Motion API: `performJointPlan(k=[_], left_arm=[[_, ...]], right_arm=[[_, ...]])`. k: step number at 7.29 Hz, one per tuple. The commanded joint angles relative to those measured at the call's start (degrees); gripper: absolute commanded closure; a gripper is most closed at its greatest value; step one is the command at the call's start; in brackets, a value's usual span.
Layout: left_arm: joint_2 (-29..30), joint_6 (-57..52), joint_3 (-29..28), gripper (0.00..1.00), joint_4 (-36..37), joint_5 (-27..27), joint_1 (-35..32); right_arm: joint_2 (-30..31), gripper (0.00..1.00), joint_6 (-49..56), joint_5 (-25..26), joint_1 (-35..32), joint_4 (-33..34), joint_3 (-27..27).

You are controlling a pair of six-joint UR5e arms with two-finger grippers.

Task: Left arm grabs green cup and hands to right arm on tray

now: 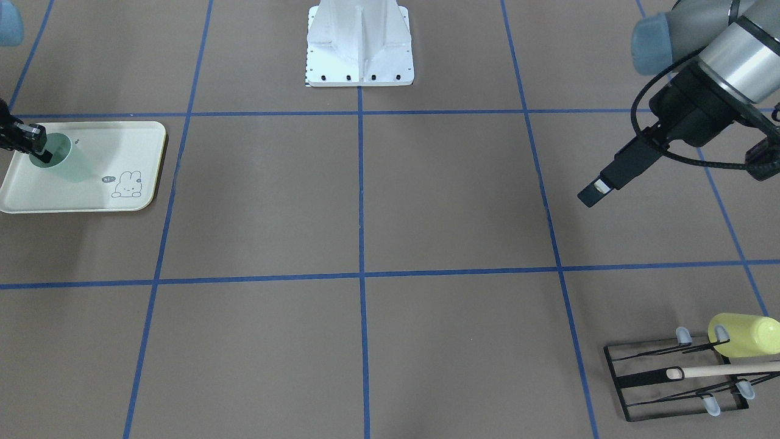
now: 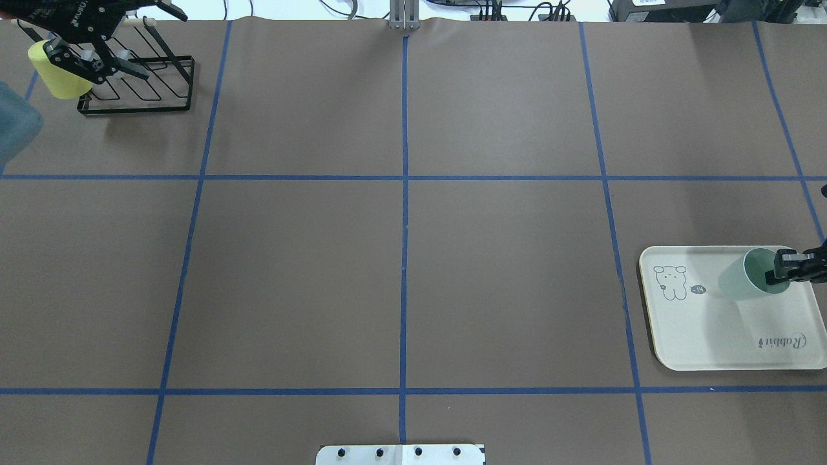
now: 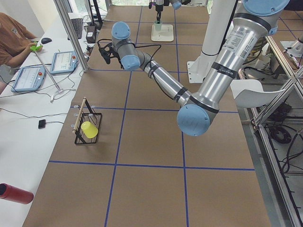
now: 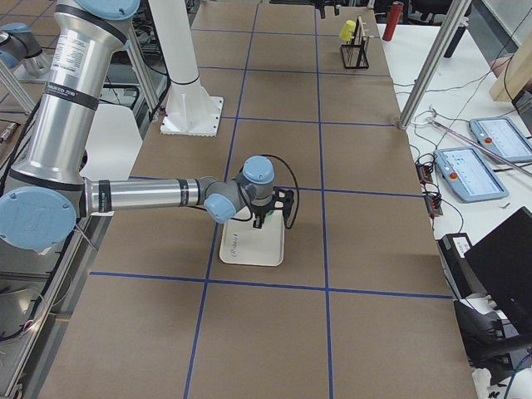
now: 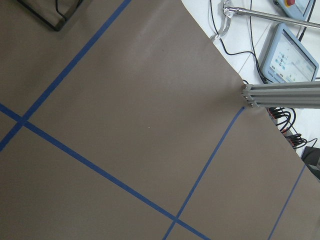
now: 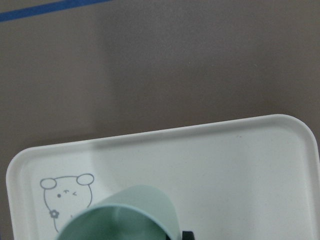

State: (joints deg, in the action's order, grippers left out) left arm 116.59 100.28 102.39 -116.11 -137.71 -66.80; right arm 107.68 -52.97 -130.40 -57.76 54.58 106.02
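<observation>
The pale mint-green cup [image 1: 70,163] is held just above the cream tray [image 1: 125,143] at my right end of the table. It also shows in the overhead view [image 2: 749,278] and at the bottom of the right wrist view [image 6: 135,212]. My right gripper [image 1: 38,151] grips the cup's rim, one finger inside the mouth and one outside; overhead it [image 2: 780,270] comes in from the edge. My left gripper [image 1: 592,194] hangs empty above the table, far from the cup. Overhead it [image 2: 97,61] looks open, near the rack.
A black wire rack [image 1: 670,381] at my far left holds a yellow-green cup [image 1: 744,335] lying on its side and a wooden dowel [image 1: 725,370]. The white robot base [image 1: 359,49] stands mid-table. Blue tape lines cross the brown tabletop.
</observation>
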Motion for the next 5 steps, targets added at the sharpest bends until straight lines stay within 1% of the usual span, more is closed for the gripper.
performJointPlan(k=[1,2,3,5], left_arm=[[0.21,0.00,0.00,0.00,0.01,-0.10,0.00],[0.47,0.09,0.17,0.00,0.88,-0.19,0.00],[0.65,0.09,0.26,0.00,1.24,-0.19,0.00],[0.65,0.09,0.35,0.00,1.24,-0.19,0.00]], right_arm=[[0.60,1.00,0.23,-0.03,1.41,-1.23,-0.55],[0.60,1.00,0.23,-0.03,1.77,-1.23,-0.56],[0.60,0.90,0.15,-0.03,2.12,-1.23,-0.56],[0.77,0.89,0.23,-0.03,2.38,-1.14,-0.56]])
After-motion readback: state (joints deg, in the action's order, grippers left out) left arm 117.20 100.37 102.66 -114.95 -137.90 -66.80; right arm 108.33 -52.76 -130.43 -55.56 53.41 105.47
